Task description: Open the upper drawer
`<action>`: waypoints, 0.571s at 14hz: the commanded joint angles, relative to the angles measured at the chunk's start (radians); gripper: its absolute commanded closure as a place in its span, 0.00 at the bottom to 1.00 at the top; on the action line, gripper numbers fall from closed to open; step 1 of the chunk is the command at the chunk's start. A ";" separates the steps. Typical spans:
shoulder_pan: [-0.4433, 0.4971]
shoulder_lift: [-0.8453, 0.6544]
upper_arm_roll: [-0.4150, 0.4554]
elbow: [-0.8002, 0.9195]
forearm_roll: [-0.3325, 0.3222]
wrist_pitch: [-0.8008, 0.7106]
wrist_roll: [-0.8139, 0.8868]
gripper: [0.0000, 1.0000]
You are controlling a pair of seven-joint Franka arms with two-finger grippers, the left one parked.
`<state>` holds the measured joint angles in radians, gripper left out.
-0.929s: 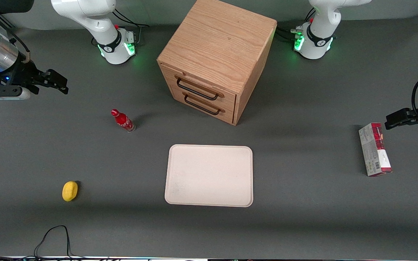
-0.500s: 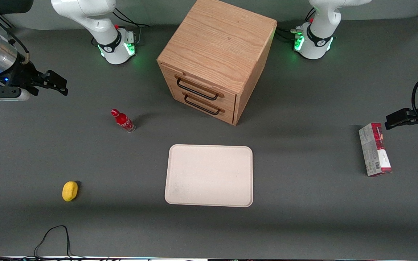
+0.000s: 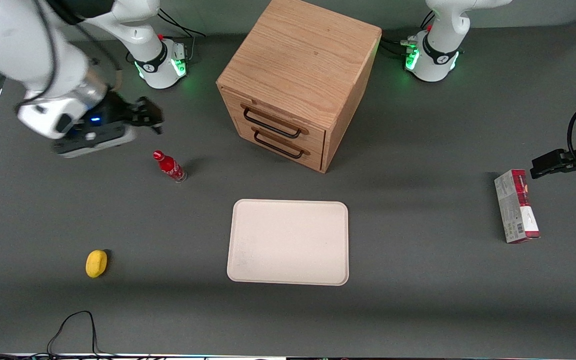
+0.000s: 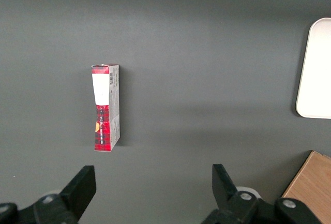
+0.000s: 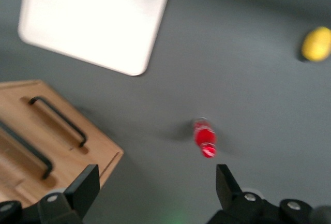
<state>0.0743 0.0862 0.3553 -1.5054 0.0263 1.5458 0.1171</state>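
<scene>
The wooden cabinet [image 3: 300, 60] stands at the back middle of the table, its two drawers facing the front camera. The upper drawer [image 3: 282, 118] is closed, with a dark bar handle [image 3: 270, 125]; the matching lower drawer [image 3: 288, 146] is just beneath it. My right gripper [image 3: 147, 116] hangs open and empty above the table, between the working arm's base and the red bottle, well off to the side of the cabinet. In the right wrist view the gripper [image 5: 156, 176] is open, with the upper drawer's handle [image 5: 26, 149] and the lower handle [image 5: 58, 120] in sight.
A red bottle [image 3: 169, 166] stands just nearer the front camera than my gripper; it also shows in the right wrist view [image 5: 204, 137]. A white tray [image 3: 288, 242] lies in front of the cabinet. A yellow lemon [image 3: 96, 263] lies toward the working arm's end, a red-and-grey carton [image 3: 516, 206] toward the parked arm's.
My right arm has swung in from the table's edge toward the cabinet, and the gripper now hangs near the red bottle. It stays open. The drawers have not moved.
</scene>
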 commanded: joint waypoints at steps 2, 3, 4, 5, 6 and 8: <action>-0.005 0.101 0.225 0.119 -0.040 -0.036 -0.219 0.00; -0.005 0.116 0.269 0.120 -0.039 -0.036 -0.279 0.00; -0.005 0.138 0.299 0.123 -0.037 -0.036 -0.296 0.00; -0.007 0.157 0.329 0.123 -0.033 -0.036 -0.309 0.00; -0.008 0.185 0.350 0.122 -0.022 -0.036 -0.330 0.00; -0.008 0.242 0.375 0.113 0.056 -0.027 -0.358 0.00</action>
<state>0.0766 0.2386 0.7005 -1.4378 0.0299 1.5344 -0.1845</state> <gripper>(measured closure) 0.000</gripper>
